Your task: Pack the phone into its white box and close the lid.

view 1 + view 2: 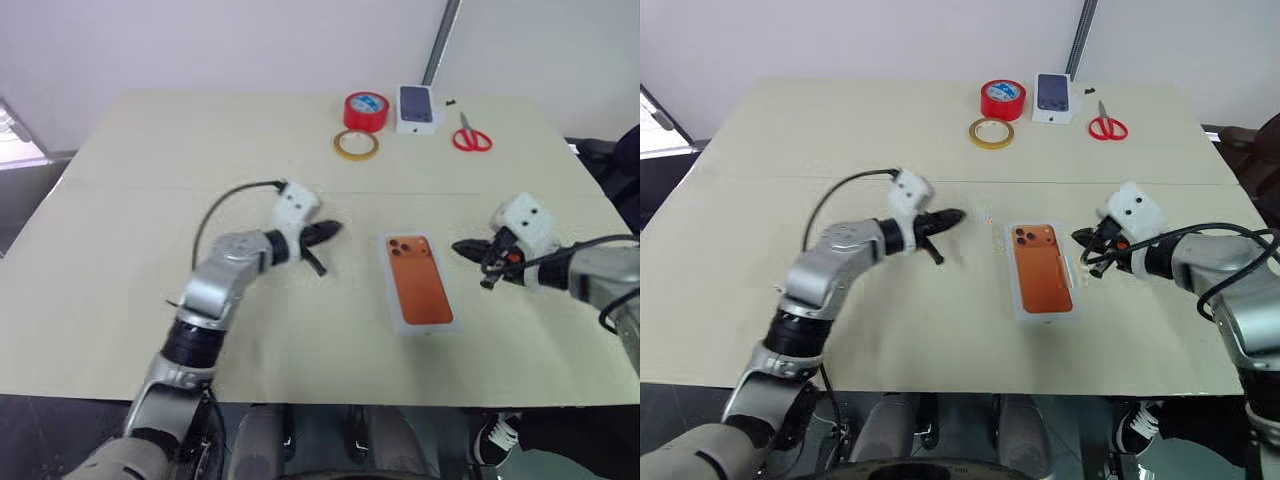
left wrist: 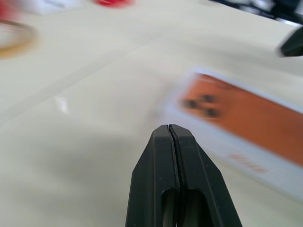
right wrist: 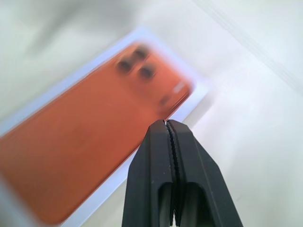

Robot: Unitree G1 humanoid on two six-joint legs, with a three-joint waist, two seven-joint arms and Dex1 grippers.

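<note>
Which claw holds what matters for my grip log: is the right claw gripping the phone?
No, the right claw is shut on nothing, beside the closed white box with a phone printed on its lid.

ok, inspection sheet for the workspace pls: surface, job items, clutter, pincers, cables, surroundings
Surface: beige table, seam across the middle.
Job's things: orange phone printed camera-side up on the white box's lid; lid closed, real phone not seen.
Clutter, far edge: red tape roll, yellow tape ring, small phone carton, red scissors.
Pincers: left pincer shut, empty; right pincer shut, empty; either side of the box.
Cables: black cable at left wrist.
Surroundings: white wall, metal pole.
</note>
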